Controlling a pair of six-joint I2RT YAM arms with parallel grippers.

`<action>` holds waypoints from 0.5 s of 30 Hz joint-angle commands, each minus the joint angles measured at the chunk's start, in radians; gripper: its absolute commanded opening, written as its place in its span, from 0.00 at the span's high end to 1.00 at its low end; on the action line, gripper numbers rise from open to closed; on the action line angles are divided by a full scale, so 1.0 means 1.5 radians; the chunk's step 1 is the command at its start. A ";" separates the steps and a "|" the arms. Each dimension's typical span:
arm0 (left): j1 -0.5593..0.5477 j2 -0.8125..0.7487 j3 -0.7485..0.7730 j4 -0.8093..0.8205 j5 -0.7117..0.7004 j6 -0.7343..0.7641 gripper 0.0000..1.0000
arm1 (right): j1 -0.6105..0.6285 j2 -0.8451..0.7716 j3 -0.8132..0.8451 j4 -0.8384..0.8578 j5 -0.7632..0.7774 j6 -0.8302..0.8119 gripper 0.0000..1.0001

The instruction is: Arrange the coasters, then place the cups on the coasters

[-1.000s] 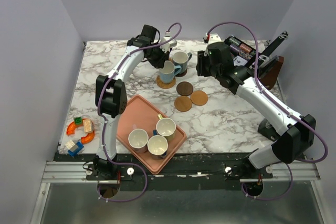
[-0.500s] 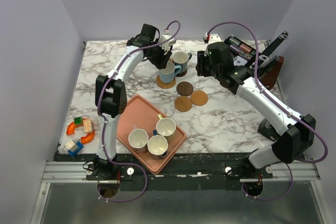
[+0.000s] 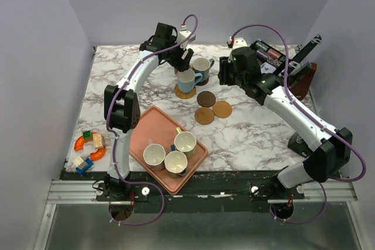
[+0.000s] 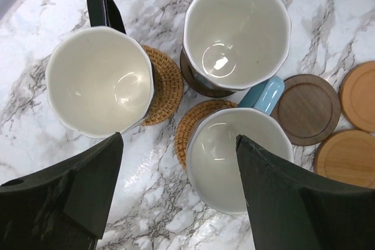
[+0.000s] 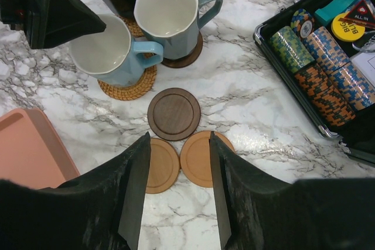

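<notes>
The left gripper (image 4: 179, 136) is hanging over the far middle of the marble table (image 3: 252, 136) with its jaws spread wide and nothing between them. Right below it the light blue cup (image 4: 234, 156) is sitting on a woven coaster (image 4: 186, 130), off-centre. Crowding it are the black cup (image 4: 96, 89), resting on a second woven coaster (image 4: 167, 86), and the grey-green cup (image 4: 237, 30), on a dark coaster (image 4: 196, 83); the three rims are nearly touching.

The right gripper (image 5: 179, 136) is hovering with its jaws parted and empty above three bare coasters: a dark brown one (image 5: 174, 113) and two tan ones (image 5: 163, 165) (image 5: 196, 159), all lying close together. An open case of poker chips (image 5: 319, 62) is lying off to its right.

Nearer the arm bases, three more cups (image 3: 154, 156) (image 3: 185, 141) (image 3: 176, 162) are waiting on the pink tray (image 3: 153, 120), with toy blocks (image 3: 89, 147) lying left of it.
</notes>
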 commanded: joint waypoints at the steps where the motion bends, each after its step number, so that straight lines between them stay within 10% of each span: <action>1: 0.010 -0.046 0.000 0.051 0.042 -0.054 0.15 | -0.002 -0.006 0.003 -0.001 0.018 0.007 0.46; 15: 0.031 -0.049 0.022 0.114 -0.134 -0.290 0.11 | -0.002 -0.012 -0.006 -0.003 0.021 0.010 0.41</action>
